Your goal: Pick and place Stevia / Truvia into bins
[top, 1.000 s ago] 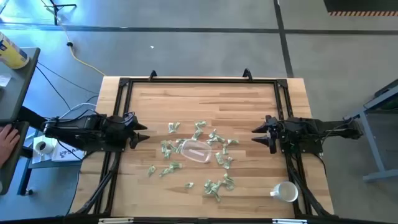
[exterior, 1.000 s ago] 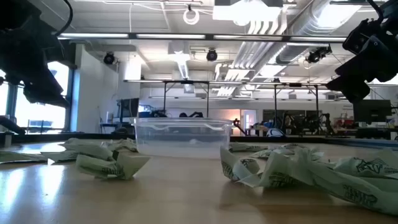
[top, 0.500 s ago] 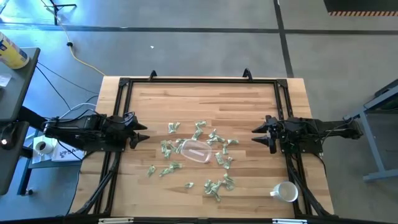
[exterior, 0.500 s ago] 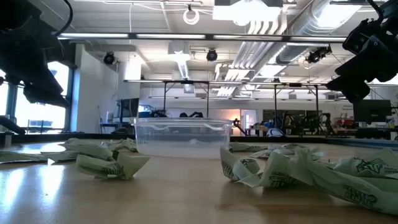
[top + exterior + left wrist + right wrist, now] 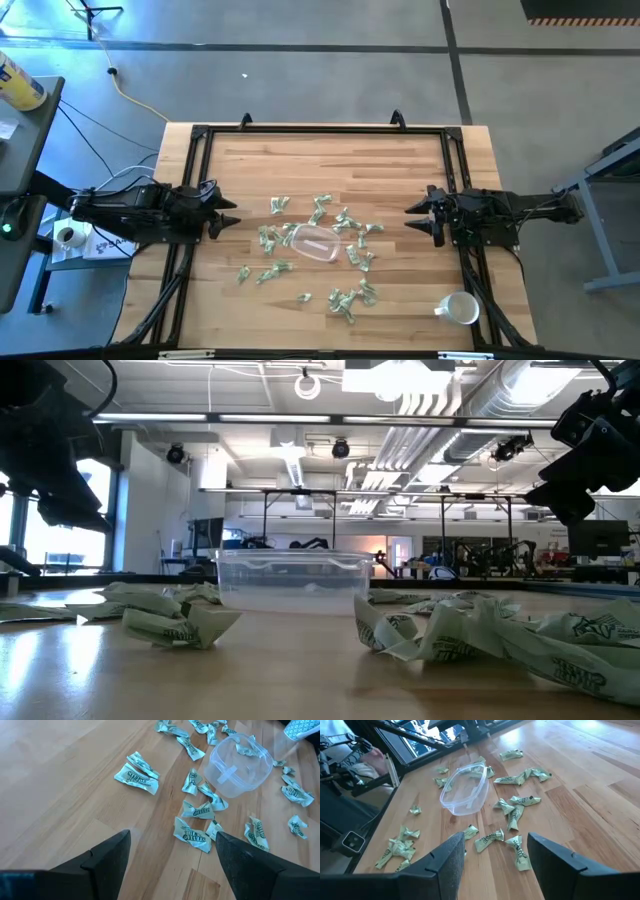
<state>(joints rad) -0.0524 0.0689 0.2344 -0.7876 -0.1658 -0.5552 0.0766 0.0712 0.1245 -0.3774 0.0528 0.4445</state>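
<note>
Several crumpled pale green and white sweetener packets [image 5: 318, 245] lie scattered on the wooden table around a small clear plastic tub [image 5: 314, 242], which stands at the table's middle; it also shows in the low view [image 5: 293, 580], left wrist view [image 5: 239, 766] and right wrist view [image 5: 465, 787]. My left gripper [image 5: 228, 212] hovers open at the table's left side, above the table, its fingers pointing toward the packets [image 5: 192, 836]. My right gripper [image 5: 413, 217] hovers open at the right side, facing the packets [image 5: 512, 805]. Neither touches anything.
A white mug [image 5: 459, 308] lies near the table's near right corner. A black frame [image 5: 320, 128] runs along the table's edges. Bare wood [image 5: 320, 165] stretches between the packets and the far edge. Left of the table stands a side table with a tape roll [image 5: 67, 236].
A person's hand at the far left, beside the side table, has drawn away out of view. Both arms and the packets have kept still.
</note>
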